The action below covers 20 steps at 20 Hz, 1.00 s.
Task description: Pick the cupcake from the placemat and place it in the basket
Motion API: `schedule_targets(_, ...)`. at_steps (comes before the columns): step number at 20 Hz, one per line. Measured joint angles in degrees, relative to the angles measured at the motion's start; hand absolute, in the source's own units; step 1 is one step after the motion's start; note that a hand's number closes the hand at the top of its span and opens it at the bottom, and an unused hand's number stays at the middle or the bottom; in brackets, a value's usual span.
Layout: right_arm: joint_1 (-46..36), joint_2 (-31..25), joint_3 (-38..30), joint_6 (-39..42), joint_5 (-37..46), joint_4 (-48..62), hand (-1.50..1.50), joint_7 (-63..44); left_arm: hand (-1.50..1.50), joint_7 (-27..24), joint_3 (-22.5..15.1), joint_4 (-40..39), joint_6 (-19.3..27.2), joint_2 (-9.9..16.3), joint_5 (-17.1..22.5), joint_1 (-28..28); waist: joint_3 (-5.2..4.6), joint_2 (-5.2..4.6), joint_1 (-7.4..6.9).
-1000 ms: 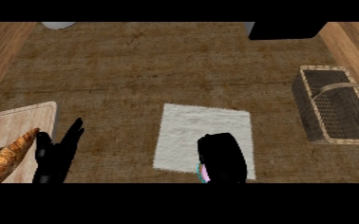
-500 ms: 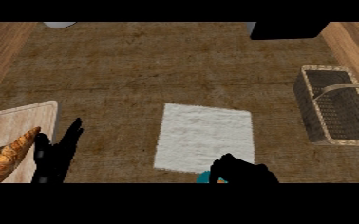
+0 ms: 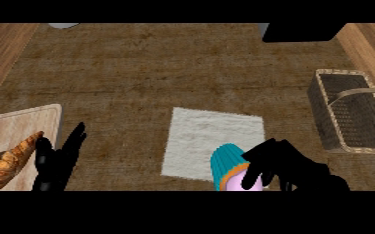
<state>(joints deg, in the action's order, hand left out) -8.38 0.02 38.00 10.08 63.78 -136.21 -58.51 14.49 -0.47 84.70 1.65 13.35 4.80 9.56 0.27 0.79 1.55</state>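
Observation:
The cupcake [image 3: 228,168], with a teal wrapper and pink frosting, shows at the near edge of the white placemat [image 3: 212,131]. It is tipped, with the wrapper pointing away and the frosting toward the view's lower edge. My right hand [image 3: 282,164] sits at its right side with its fingers curled round it. The brown wicker basket [image 3: 344,111] stands at the right edge of the counter, well apart from the hand. My left hand [image 3: 60,159] rests open at the lower left, fingers up.
A wooden cutting board [image 3: 33,124] with a golden croissant [image 3: 16,154] lies at the left, beside my left hand. A black object [image 3: 302,31] is at the back right, and a pale dish [image 3: 63,25] at the back left. Wooden counter edges run along both sides.
My right hand has drawn back toward the lower right and turned. The cupcake, hidden under the hand before, now shows tipped over in its fingers. The left hand has not moved.

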Motion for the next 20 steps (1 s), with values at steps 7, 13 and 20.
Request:
schedule_targets(7,-11.3,-0.1,-13.8,2.8,0.7,-0.2,1.50,-2.2,0.00,0.8,0.4,0.1,-0.4,0.1,0.4,-0.3,-0.05,-0.05,-0.05)
schedule_targets(13,-20.5,-0.1,-26.8,7.1,0.1,0.5,1.50,-1.8,0.00,0.5,0.4,0.2,-0.4,0.1,0.0,0.0,-0.02,-0.01,-0.05)
schedule_targets(20,-31.3,-1.7,-44.5,14.2,-7.6,4.3,1.50,1.4,0.00,0.1,0.6,-0.2,-0.6,-0.1,0.1,-0.2,0.07,-0.02,-0.06)
